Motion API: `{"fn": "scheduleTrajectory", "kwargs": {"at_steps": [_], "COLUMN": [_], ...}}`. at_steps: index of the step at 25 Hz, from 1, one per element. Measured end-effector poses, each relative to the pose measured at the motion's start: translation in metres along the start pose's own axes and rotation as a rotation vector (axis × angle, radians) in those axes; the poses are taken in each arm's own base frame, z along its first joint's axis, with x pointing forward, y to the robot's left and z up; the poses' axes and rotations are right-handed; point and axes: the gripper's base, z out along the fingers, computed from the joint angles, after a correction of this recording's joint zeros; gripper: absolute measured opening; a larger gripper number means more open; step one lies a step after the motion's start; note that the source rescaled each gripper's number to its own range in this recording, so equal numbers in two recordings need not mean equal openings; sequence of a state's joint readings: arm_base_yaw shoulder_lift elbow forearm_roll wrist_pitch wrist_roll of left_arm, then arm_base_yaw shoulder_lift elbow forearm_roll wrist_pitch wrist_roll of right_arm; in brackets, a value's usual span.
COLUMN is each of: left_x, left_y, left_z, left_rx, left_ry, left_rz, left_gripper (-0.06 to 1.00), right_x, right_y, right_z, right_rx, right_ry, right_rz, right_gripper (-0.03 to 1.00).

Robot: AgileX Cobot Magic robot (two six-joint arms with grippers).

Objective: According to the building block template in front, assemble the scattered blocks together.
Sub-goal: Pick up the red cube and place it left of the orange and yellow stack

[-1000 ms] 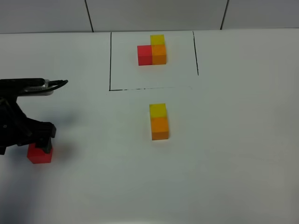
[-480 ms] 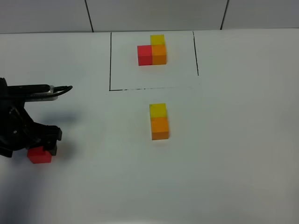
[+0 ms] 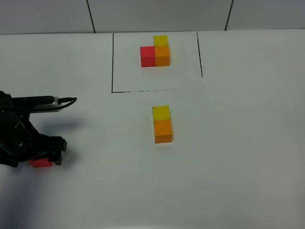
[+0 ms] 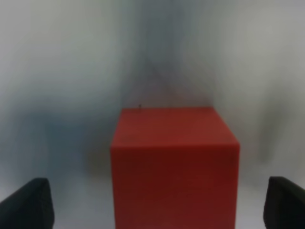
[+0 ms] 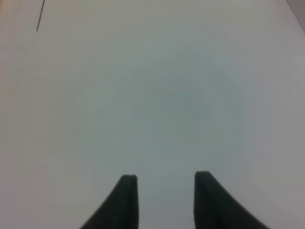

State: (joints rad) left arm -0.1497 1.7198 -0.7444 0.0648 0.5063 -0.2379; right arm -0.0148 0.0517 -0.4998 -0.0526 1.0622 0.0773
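Observation:
The building block template [image 3: 155, 52], a red, orange and yellow L, sits inside the black drawn rectangle [image 3: 112, 62] at the back. Of the scattered blocks, the yellow cube [image 3: 161, 112] and the orange cube [image 3: 163, 130] stand joined in a row at the centre. The red cube [image 3: 42, 162] lies at the far left, mostly covered by my left gripper [image 3: 45, 155]. In the left wrist view the red cube [image 4: 174, 167] sits between the open fingers [image 4: 28, 205], with a gap on each side. My right gripper [image 5: 166, 183] is empty over bare table, its jaws close together; it is outside the exterior high view.
A black cable or rod [image 3: 52, 101] juts from the left arm toward the right. The white table [image 3: 238, 157] runs wide around the blocks. A grey tiled wall [image 3: 157, 14] borders the table's back edge.
My left gripper has come down and slightly toward the front over the red cube, hiding most of it. The other cubes have not moved.

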Motion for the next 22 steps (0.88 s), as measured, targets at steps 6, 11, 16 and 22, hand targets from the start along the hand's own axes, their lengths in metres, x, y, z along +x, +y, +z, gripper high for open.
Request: {"fn": "scheduleTrajectory", "kwargs": {"at_steps": [6, 11, 16, 22], "left_x": [0.0, -0.001, -0.017, -0.042], "left_y": [-0.001, -0.001, -0.001, -0.023], "left_z": [0.013, 0.013, -0.004, -0.039], "left_rx": [-0.005, -0.004, -0.02, 0.001], "left_ry": [0.033, 0.024, 0.011, 0.027], "left_rz": [0.001, -0.001, 0.094, 0.643], "left_gripper": [0.76, 0.07, 0.0, 0.0], "right_x": [0.0, 0.0, 0.0, 0.0], "right_y": [0.0, 0.0, 0.0, 0.0], "right_z": [0.0, 0.0, 0.0, 0.0], "right_rx": [0.0, 0.0, 0.0, 0.0], "right_ry": [0.0, 0.0, 0.0, 0.0], "right_rz": [0.0, 0.0, 0.0, 0.0], "right_gripper": [0.0, 0.0, 0.0, 0.0]}}
